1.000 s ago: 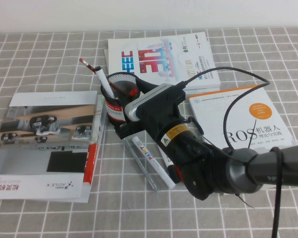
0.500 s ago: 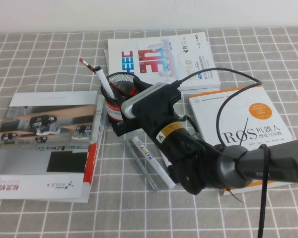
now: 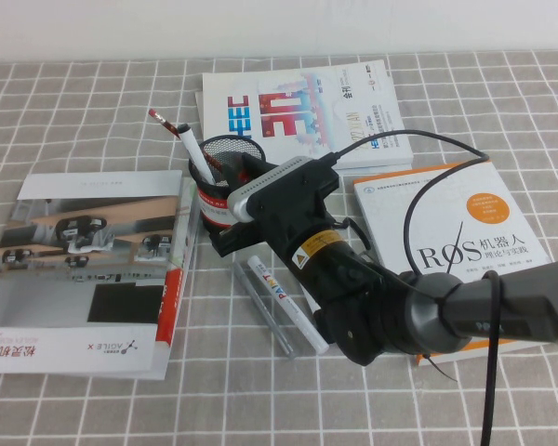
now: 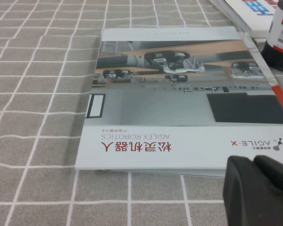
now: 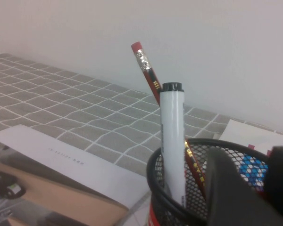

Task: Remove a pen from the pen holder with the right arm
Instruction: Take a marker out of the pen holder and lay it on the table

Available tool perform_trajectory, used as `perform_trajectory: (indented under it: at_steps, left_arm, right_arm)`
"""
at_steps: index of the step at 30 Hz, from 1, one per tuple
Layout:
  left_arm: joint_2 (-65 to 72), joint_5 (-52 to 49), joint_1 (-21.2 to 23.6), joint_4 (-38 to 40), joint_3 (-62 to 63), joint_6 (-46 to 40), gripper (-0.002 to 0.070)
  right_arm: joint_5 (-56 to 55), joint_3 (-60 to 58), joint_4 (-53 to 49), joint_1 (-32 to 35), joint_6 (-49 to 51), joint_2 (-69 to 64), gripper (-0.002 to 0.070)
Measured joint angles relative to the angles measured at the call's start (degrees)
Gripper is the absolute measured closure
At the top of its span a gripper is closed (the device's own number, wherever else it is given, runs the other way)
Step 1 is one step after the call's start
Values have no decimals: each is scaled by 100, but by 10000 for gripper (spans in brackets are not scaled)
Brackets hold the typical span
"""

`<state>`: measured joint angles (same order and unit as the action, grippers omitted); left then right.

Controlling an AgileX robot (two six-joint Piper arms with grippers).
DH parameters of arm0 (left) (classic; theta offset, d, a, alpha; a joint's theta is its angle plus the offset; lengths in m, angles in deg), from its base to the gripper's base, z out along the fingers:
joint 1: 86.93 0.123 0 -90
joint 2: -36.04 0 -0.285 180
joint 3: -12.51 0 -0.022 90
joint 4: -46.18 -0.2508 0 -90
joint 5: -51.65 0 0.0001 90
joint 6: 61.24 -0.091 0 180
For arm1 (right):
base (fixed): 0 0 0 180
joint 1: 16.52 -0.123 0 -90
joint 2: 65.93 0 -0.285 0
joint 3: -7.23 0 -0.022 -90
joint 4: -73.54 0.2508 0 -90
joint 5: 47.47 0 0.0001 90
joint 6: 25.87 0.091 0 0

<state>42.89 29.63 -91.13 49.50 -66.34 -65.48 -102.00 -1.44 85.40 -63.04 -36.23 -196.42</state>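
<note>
The black mesh pen holder (image 3: pixel 214 203) stands between the books at table centre. A white marker (image 3: pixel 192 149) and a red pencil (image 3: pixel 163 121) lean out of its left side. My right gripper (image 3: pixel 245 173) reaches down into the holder's right half. The right wrist view shows the marker (image 5: pixel 172 141) and the pencil (image 5: pixel 146 66) standing beside the gripper (image 5: pixel 262 174), not between its fingers. The fingers are open with a narrow gap, through which the holder's mesh (image 5: pixel 155 179) and some blue, white and red show. My left gripper (image 4: pixel 254 162) is shut and empty, low over the cloth by the brochure's edge.
A white paint marker (image 3: pixel 284 299) lies beside a grey pen right of the holder's base. A large brochure (image 3: pixel 84 269) lies to the left, a colourful book (image 3: pixel 298 107) behind, and a ROS book (image 3: pixel 465 251) to the right. The right arm's cable arcs over the ROS book.
My right gripper has dipped a little further into the holder and its fingers have narrowed. A red-capped pen seen inside the holder earlier is now covered by a finger.
</note>
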Motion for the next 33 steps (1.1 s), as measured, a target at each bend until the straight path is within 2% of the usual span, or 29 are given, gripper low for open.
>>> perform_trajectory:
  at_steps: [5,7,25,33]
  left_arm:
    - [0,0,0,0,0,0,678]
    - [0,0,0,0,0,0,678]
    - [0,0,0,0,0,0,678]
    - [0,0,0,0,0,0,678]
  right_arm:
    - [0,0,60,0,0,0,634]
    - [0,0,89,0,0,0,650]
    - [-22,0,114,0,-21,404,654]
    - [585,0,114,0,-429,957,654]
